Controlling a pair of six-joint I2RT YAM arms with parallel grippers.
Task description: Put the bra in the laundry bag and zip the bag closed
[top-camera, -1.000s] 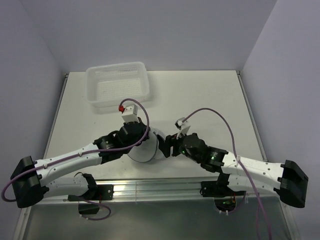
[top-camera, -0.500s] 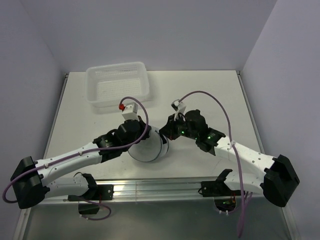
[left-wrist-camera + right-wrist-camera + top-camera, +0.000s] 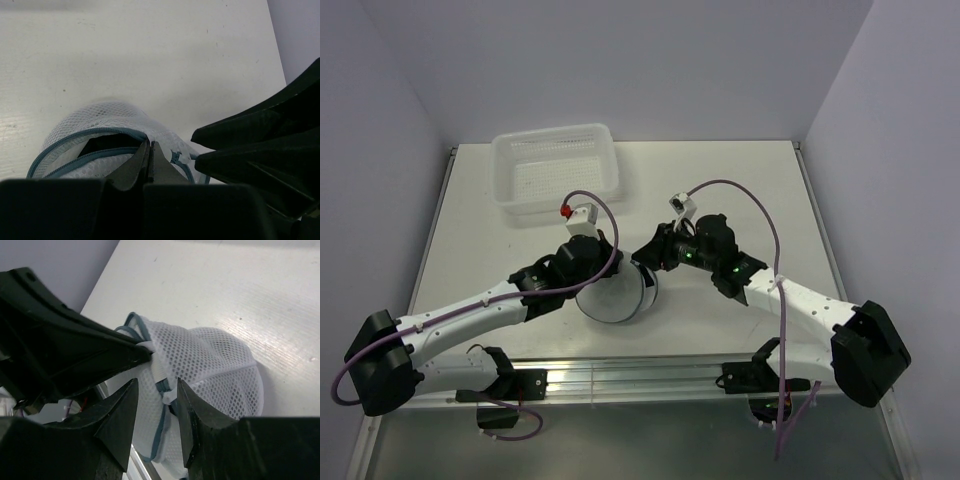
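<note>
**Two claws on one half-zipped bag**

Counted: two claws, one laundry bag [image 3: 612,302], one bra [image 3: 107,145], one white perforated basket [image 3: 558,170], all on one bench [image 3: 740,190].

Little of the bra could be seen. Only a dark patch showed through the gap in the bag's teal zipper rim [image 3: 82,139], just left of the left claw's tip. Its straps and cups were hidden under the mesh. From above, both wrists covered the bag's far edge, and only the right claw's fingers could be made out there.

The left claw [image 3: 150,150] was closed, its two fingers pressed flat together on the bag's rim where the zip opening ended. The bag bulged out ahead of it and to its left.

The right claw [image 3: 156,405] stood with its jaws parted, straddling a fold of mesh and a stretch of zip. The dome of the bag lay just beyond its tips, and no pinch on the fabric showed. It faced the left claw, tips nearly meeting.

The basket sat well beyond both claws, toward the far left corner.
</note>
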